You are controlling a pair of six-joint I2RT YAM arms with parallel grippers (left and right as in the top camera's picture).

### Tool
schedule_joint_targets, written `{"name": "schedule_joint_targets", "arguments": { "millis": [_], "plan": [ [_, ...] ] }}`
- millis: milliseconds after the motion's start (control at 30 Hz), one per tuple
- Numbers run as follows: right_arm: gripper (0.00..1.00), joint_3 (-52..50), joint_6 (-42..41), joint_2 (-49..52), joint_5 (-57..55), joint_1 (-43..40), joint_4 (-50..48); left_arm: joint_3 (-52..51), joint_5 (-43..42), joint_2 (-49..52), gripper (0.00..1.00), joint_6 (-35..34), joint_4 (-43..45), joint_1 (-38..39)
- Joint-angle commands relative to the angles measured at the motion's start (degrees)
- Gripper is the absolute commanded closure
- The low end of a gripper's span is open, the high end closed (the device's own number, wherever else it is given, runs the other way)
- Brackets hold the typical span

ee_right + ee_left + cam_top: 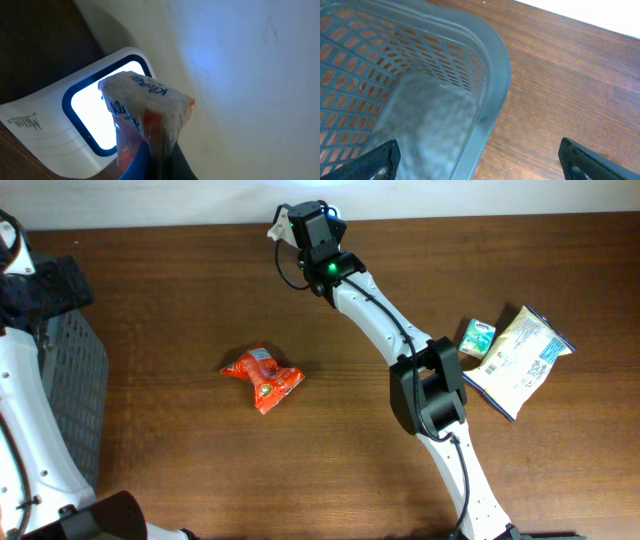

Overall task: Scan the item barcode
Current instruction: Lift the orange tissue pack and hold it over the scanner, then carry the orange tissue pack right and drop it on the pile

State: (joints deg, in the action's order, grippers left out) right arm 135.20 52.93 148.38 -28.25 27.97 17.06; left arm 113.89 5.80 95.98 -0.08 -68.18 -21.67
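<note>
In the right wrist view, the item (145,102), a small clear-wrapped tissue pack with blue lettering and an orange side, is pinched at its lower end by my right gripper (161,162). The pack is held up right in front of the glowing window of the white scanner (47,135). From overhead, the right gripper (300,228) is at the table's far edge, and its white camera bracket pokes out on its left. My left gripper (480,160) is open and holds nothing. It hovers over the rim of a grey basket (492,75).
A red snack packet (262,377) lies mid-table. A small green pack (477,338) and a white-and-blue bag (520,360) lie at the right. The grey slotted basket (75,380) stands at the left edge under the left arm. The wall is just behind the scanner.
</note>
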Motion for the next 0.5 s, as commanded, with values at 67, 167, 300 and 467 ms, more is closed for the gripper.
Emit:
{"name": "schedule_joint_targets", "arguments": {
  "millis": [67, 167, 300, 467],
  "plan": [
    [0.96, 0.35, 1.09, 0.33, 0.61, -0.98, -0.20, 0.22, -0.42, -0.85, 0.01, -0.57, -0.07, -0.15],
    [0.96, 0.37, 1.05, -0.48, 0.59, -0.98, -0.04, 0.22, -0.42, -0.85, 0.01, -0.57, -0.09, -0.15],
    [0.96, 0.37, -4.44, -6.25, 0.68, -0.94, 3.93, 0.22, -0.42, -0.85, 0.01, -0.57, -0.09, -0.15],
    [0.96, 0.37, -24.74, -22.29, 17.90, -1.62, 29.79, 0.22, -0.42, -0.85, 0.01, -0.57, -0.09, -0.15]
  ]
}}
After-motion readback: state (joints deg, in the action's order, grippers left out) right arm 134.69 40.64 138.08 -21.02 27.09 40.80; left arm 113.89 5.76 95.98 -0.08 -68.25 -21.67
